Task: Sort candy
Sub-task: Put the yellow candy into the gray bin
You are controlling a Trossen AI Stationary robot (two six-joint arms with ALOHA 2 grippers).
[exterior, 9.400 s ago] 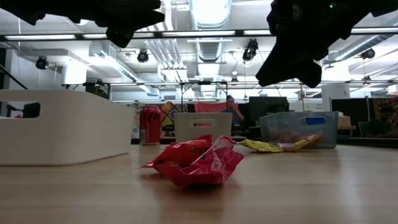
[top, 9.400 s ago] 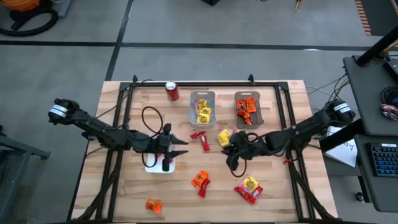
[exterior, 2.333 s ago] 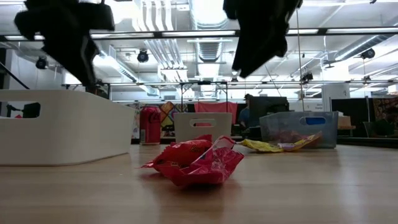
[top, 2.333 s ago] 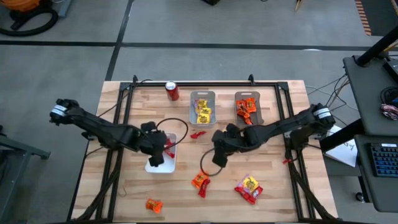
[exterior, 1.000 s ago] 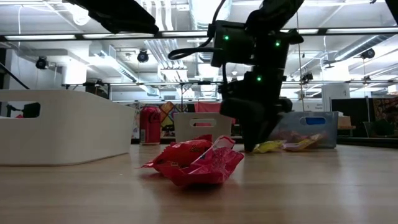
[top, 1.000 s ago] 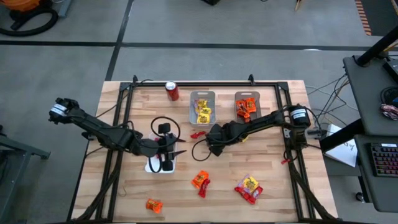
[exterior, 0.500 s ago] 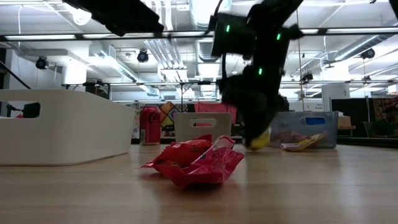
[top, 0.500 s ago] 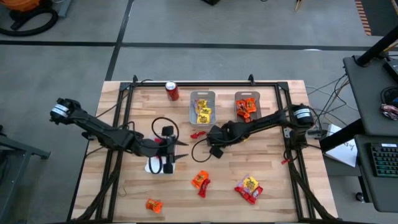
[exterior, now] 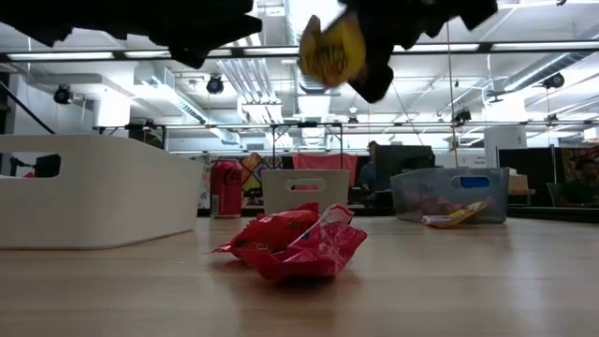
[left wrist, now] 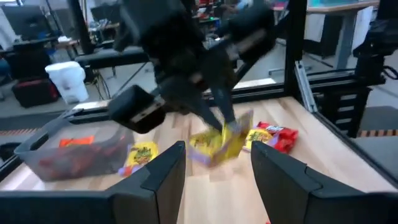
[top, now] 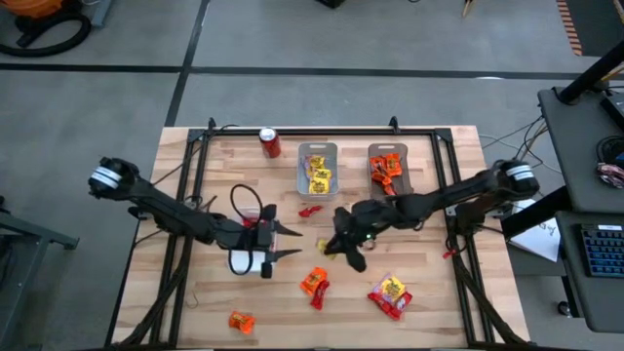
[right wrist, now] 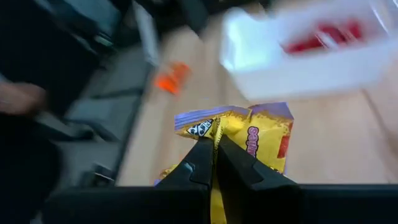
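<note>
My right gripper (top: 333, 245) hangs above the middle of the table, shut on a yellow candy packet (exterior: 329, 49). My left gripper (top: 287, 242) is open above the right end of the white tray (top: 242, 262), which holds red packets (right wrist: 317, 34). Yellow packets lie in the middle grey tray (top: 317, 168) and orange ones in the right tray (top: 388, 168). Loose on the wood lie a red packet (top: 310, 210), an orange-and-red pair (top: 314, 283), a yellow-and-red pair (top: 390, 292) and an orange packet (top: 241, 320). My right gripper pinches the yellow packet between its two fingers at its crimped top edge (right wrist: 214, 127). The packet is lifted clear of the table and hangs from the fingertips (left wrist: 219, 121), its crumpled body (left wrist: 217, 143) below them.
A red soda can (top: 270, 142) stands at the far edge, left of the grey trays. A black frame (top: 322, 132) rims the table. Bare wood lies between the white tray and the loose packets near the front edge. My left gripper is close beside my right one.
My right gripper has risen from table height beside the grey trays, carrying the yellow packet up with it, and has moved toward the near edge. The packet lay on the wood a second ago and now hangs high above it.
</note>
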